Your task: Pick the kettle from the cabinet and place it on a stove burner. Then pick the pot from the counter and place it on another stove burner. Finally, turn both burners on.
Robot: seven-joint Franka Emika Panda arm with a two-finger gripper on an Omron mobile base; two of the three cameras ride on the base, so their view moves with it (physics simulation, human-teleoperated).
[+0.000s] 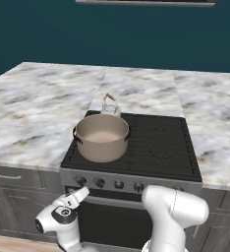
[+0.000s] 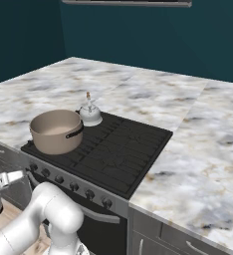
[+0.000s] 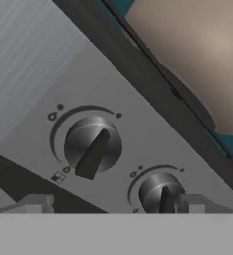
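Tan pot [image 1: 102,137] sits on the near-left stove burner [image 1: 98,150], with the small silvery kettle [image 1: 109,106] just behind it on the far-left burner. Low at the stove's [image 1: 131,184] front, the gripper [image 3: 113,206] stands spread wide, empty, close before the leftmost knobs [image 3: 92,146].
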